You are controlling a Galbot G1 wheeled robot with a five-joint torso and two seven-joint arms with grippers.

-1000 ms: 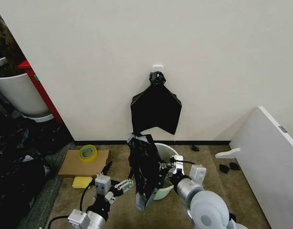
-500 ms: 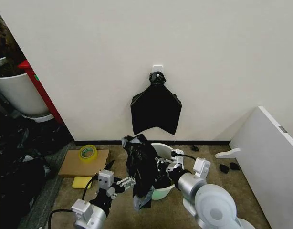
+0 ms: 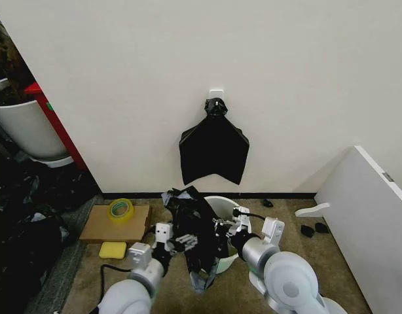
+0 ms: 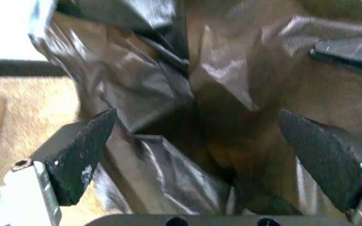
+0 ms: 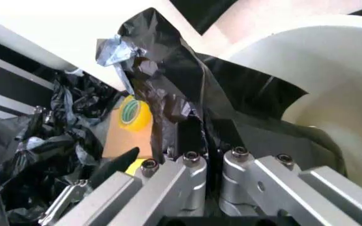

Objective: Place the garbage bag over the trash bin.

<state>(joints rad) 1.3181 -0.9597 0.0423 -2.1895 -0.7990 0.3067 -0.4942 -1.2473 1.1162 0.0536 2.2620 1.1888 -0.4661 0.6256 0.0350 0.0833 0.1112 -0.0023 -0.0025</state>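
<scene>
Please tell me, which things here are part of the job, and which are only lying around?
Part of the job:
garbage bag, draped on the bin's left side
trash bin
right hand, shut on the bag
left hand, open at the bag

Lying around:
yellow tape roll on cardboard
yellow sponge
black bag hanging on the wall

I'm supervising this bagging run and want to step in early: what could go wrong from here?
The garbage bag hangs bunched on one side of the trash bin, so it may never open over the rim. The left gripper has open jaws around the film, and may close on a fold only. The right gripper pinches thin film, which could tear or slip out.
</scene>
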